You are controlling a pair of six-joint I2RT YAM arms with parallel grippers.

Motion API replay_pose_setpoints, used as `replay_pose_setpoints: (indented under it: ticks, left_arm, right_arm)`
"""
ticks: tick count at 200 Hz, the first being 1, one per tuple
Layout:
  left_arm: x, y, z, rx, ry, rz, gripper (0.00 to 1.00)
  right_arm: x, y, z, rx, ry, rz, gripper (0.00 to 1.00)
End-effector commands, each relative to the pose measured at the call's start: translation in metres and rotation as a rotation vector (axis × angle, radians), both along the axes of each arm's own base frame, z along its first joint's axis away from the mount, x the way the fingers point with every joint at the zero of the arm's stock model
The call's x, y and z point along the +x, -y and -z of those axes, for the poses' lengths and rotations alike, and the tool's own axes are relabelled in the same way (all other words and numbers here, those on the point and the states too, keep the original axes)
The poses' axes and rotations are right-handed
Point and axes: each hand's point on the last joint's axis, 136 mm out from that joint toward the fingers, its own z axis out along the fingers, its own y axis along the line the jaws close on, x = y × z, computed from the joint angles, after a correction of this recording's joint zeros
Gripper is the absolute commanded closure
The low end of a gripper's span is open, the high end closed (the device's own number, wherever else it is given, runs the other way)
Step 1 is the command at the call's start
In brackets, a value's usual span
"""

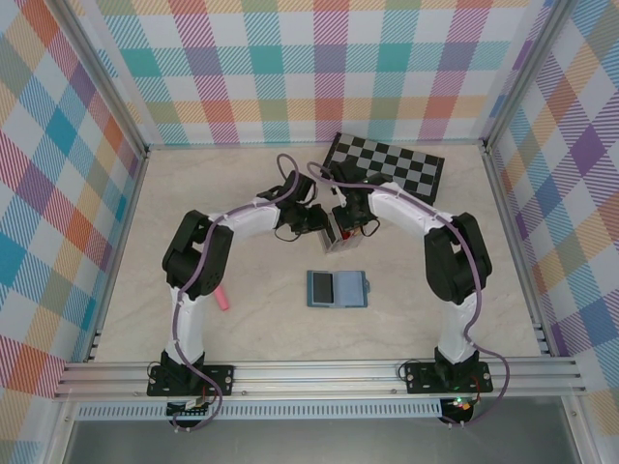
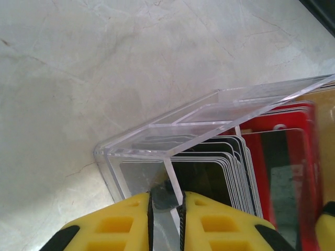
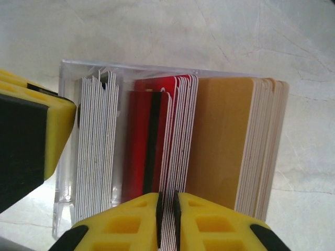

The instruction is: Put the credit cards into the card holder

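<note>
top: both arms meet mid-frame over the clear rack (image 1: 339,242), just below the chessboard (image 1: 387,166). left claw (image 1: 314,224) on its left side, right claw (image 1: 350,228) on its right. card holder (image 1: 338,288) lies open and flat on the counter (image 1: 261,324) just below the rack, apart from it, nothing in it that I can see. pink stick (image 1: 222,298) far left, not involved

left wrist: left claw (image 2: 166,201) at bottom centre, part open astride the rack's clear wall, looks like it's bracing it. credit cards (image 2: 225,172) stand upright inside, dark/white stack centre, red ones at right

right wrist: right claw (image 3: 167,209) bottom centre, jaws down to a thin slit over the top edges of the red stack (image 3: 144,146). white card edges sit in the slit, though whether it has a grip on any, and how firm, I can't tell. white-edged stack left, tan stack (image 3: 220,141) right, all in the rack

step: first pick, nothing in the holder yet

next: pinch a single card and not a clump, lift straight up while left keeps the rack down, then carry to the holder and line the edge up with a slot
</note>
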Motion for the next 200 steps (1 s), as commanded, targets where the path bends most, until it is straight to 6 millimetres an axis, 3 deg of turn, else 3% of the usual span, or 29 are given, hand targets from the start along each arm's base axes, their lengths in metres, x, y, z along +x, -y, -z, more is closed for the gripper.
replay_pose_setpoints:
  ticks: [1, 109, 137, 200]
  left_arm:
    - [-0.029, -0.029, 0.062, 0.149, -0.166, 0.021, 0.82]
    - [-0.031, -0.026, 0.059, 0.075, -0.177, -0.010, 0.82]
    - [-0.033, -0.027, 0.061, 0.068, -0.185, -0.020, 0.82]
    - [-0.037, -0.034, 0.065, 0.090, -0.191, -0.026, 0.82]
  right_arm:
    - [0.002, 0.004, 0.003, -0.035, -0.015, -0.007, 0.79]
    - [0.007, 0.006, 0.019, -0.145, 0.017, -0.024, 0.62]
    - [0.009, 0.008, 0.021, -0.212, 0.052, -0.038, 0.64]
    - [0.017, 0.016, -0.018, -0.254, 0.175, -0.007, 0.73]
